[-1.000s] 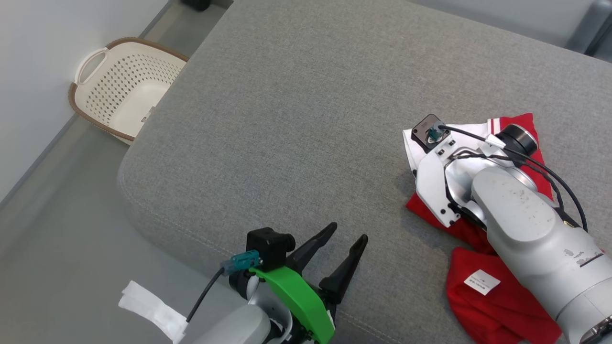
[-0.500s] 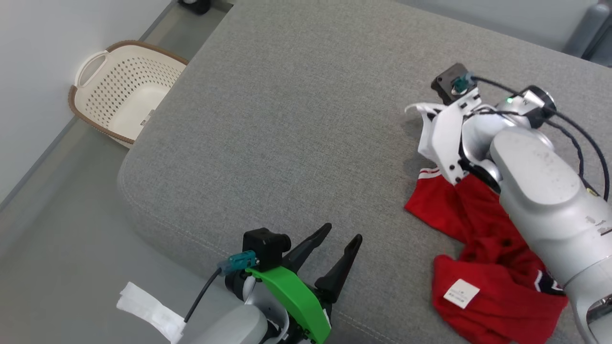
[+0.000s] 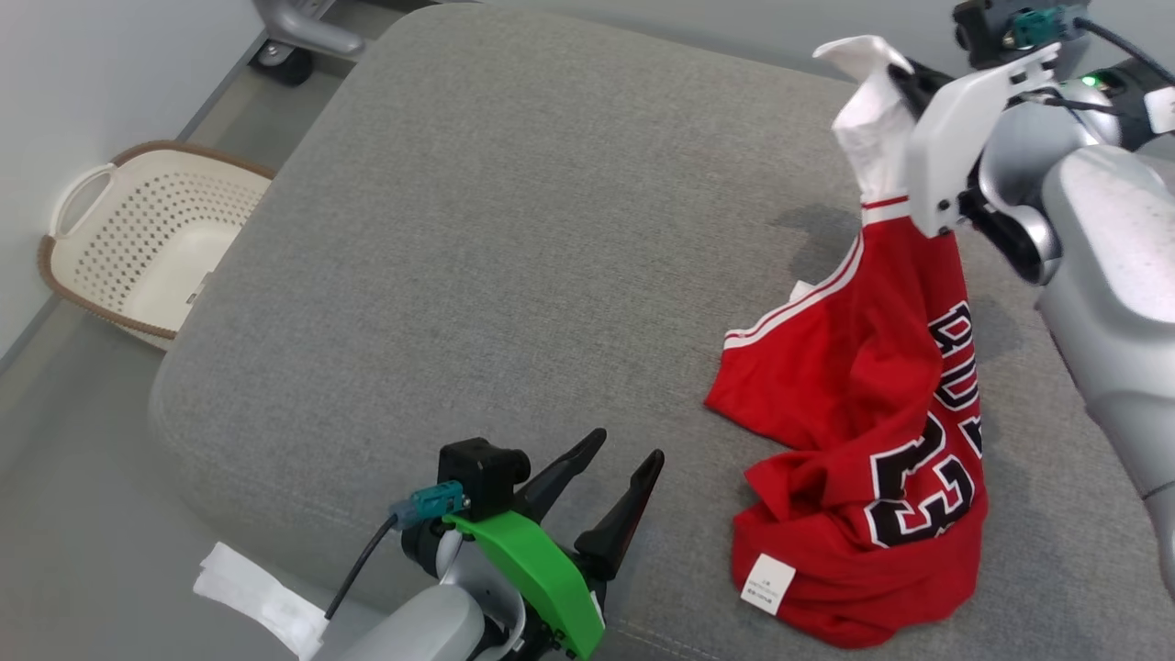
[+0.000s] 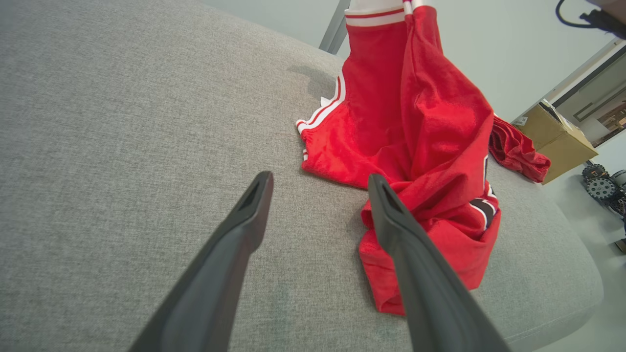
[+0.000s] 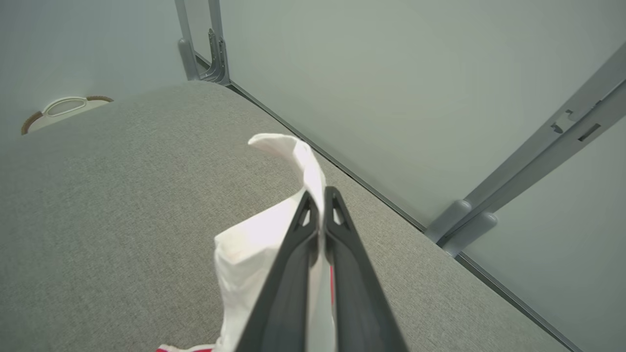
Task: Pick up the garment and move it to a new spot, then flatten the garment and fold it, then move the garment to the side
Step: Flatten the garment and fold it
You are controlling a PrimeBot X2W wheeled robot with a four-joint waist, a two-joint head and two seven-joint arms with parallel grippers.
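Observation:
The garment (image 3: 854,386) is a red jersey with white trim and black lettering. My right gripper (image 3: 898,75) is raised at the upper right, shut on its white end. The jersey hangs from there, and its lower part lies bunched on the grey cushion (image 3: 459,229). In the right wrist view the right gripper (image 5: 320,193) has its fingers pressed together on the white cloth of the garment (image 5: 254,254). My left gripper (image 3: 624,448) stands open near the cushion's front edge, left of the jersey. In the left wrist view the left gripper (image 4: 320,178) holds nothing, with the garment (image 4: 420,122) just beyond its right finger.
A cream perforated basket (image 3: 119,248) sits on the floor left of the cushion. A white strip is stuck to my left arm. A metal leg with a wheel (image 3: 294,37) stands at the far left corner. A cardboard box (image 4: 557,137) stands beyond the cushion.
My right gripper has shut on the garment's white end and risen, pulling the jersey up off the cushion so it hangs unrolled. The head view has shifted. The left gripper stays open.

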